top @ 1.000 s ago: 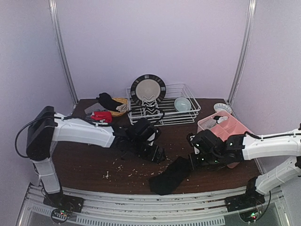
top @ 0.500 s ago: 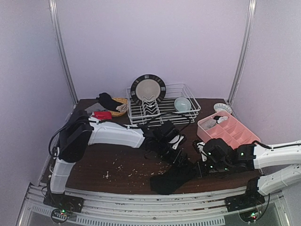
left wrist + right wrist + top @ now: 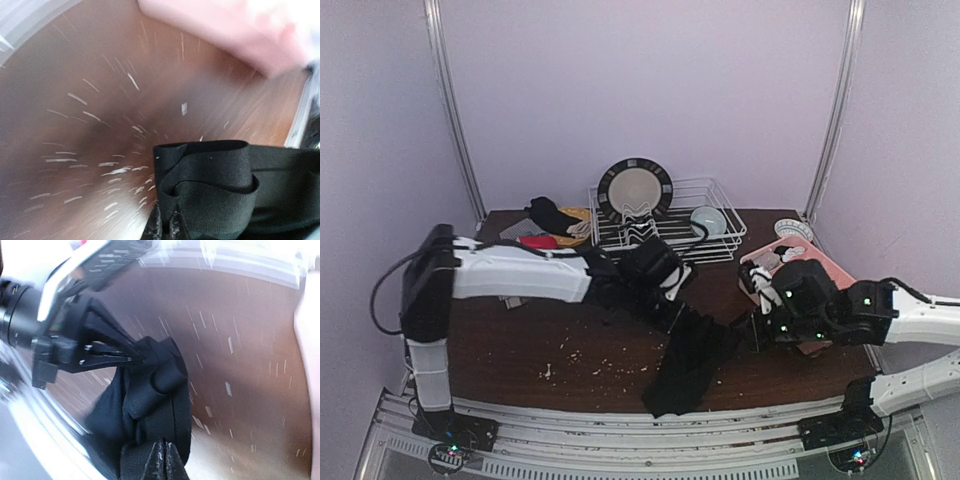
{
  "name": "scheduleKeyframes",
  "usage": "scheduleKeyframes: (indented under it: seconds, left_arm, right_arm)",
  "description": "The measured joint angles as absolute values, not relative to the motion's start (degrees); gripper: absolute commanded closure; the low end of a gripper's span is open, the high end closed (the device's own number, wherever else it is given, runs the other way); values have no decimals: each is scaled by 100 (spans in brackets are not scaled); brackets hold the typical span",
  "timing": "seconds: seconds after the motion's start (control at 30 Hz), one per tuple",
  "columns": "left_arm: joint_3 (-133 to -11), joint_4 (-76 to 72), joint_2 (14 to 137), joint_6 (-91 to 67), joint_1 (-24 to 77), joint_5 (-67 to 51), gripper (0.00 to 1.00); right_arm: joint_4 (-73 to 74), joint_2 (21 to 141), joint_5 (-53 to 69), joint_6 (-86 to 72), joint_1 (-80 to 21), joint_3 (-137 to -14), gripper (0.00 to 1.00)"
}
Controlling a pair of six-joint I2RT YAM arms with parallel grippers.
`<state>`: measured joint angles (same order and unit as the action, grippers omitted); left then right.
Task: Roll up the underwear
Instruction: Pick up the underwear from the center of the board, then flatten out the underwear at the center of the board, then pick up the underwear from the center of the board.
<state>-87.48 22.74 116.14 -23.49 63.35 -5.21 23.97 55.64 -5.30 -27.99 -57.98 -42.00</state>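
- Your left gripper (image 3: pixel 682 314) has its fingers pressed together on the black underwear (image 3: pixel 686 362), pinching its far left edge.
- Your right gripper (image 3: pixel 750 335) is clamped on the same cloth at its right edge, fingers together.
- The black underwear hangs between both grippers over the near middle of the table (image 3: pixel 520 340).
- More underwear, a red piece (image 3: pixel 542 241) among it, lies at the far left.
- The pink tray (image 3: pixel 832 272) sits at the right.
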Motion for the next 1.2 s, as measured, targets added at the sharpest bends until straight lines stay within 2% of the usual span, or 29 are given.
scheduleKeyframes:
  seconds: [0.17,0.3,0.37,0.43,0.47,0.53,0.67,0.87,1.03,1.2]
  left_arm:
    - [-8173,2202,8840,-2204,6160,419,100]
    - [-7126,1712,7124,-2440,6187,869,98]
    - [-6294,1490,6689,-2657,6193,1004,72]
    - [-5533,1463,6608,-2823,6191,1044,35]
    - [-5092,1437,6665,-2991,6189,1048,24]
    - [-4344,1562,6718,-3162,6187,1052,13]
    - [-3553,1896,6420,-3503,6189,1118,10]
    - [-3533,1640,6217,-3583,6292,1138,14]
    - [-4077,1546,7308,-3564,6591,1057,15]
    - [-4348,1455,8276,-3699,6681,1166,11]
  right_arm:
    - [2484,5572,-709,-2517,-5800,-5443,100]
    - [2082,5876,-773,-2541,-5804,-5400,100]
    - [1894,6176,-810,-2604,-5804,-5039,100]
    - [1767,6613,-810,-2705,-5802,-4617,100]
    - [1741,6788,-788,-2740,-5804,-4421,100]
    - [1737,7013,-716,-2818,-5804,-4195,100]
    - [1592,7137,-589,-2902,-5841,-4121,100]
    - [1385,7137,-528,-2917,-5929,-4121,100]
    - [1380,6982,-530,-2939,-5964,-4066,100]
    - [1409,6613,-611,-2967,-5983,-3857,100]
